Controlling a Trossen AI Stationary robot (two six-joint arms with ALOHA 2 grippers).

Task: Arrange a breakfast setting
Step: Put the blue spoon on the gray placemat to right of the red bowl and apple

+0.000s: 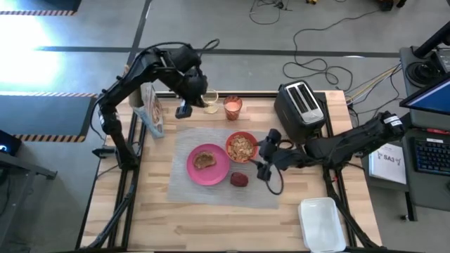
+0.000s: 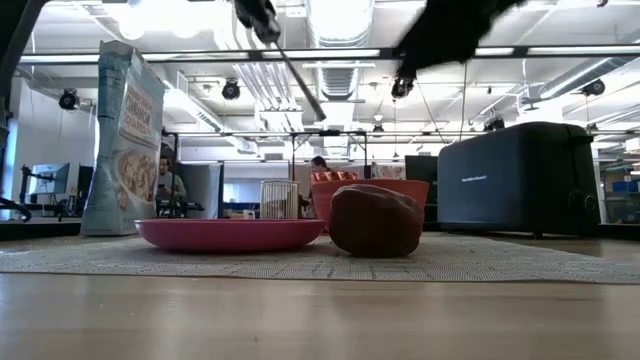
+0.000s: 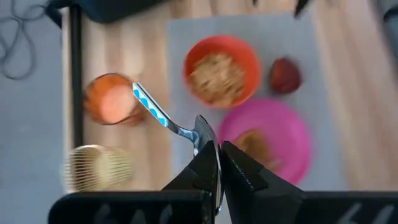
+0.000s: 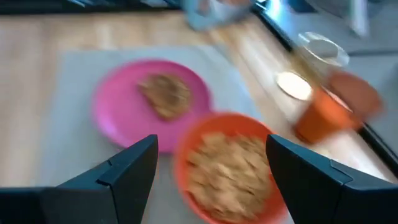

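Observation:
A grey placemat (image 1: 211, 190) holds a pink plate (image 1: 214, 172) with a toast slice (image 1: 204, 159), a red bowl (image 1: 242, 146) of cereal and a dark red apple-like fruit. A glass of orange drink (image 1: 233, 107) stands beyond the mat's far edge. My left gripper (image 1: 184, 107) is up over the table's far left part, shut on a metal spoon (image 3: 177, 127) with a blue-patterned handle. My right gripper (image 1: 262, 159) is open and empty just right of the bowl; in the right wrist view its fingers (image 4: 124, 168) stand on either side of the bowl (image 4: 230, 168). My left gripper pinches the spoon's bowl end (image 3: 208, 138) between its two fingers. The handle (image 3: 149, 106) sticks out past the fingertips. In the low view the spoon (image 2: 297, 82) slants down below the gripper, lifted clear of the table.
A black toaster (image 1: 299, 105) stands at the far right of the table. A glass of pale liquid (image 1: 210, 102) and a cereal bag (image 1: 151, 112) stand at the far left. A white container (image 1: 321, 223) lies at the near right corner.

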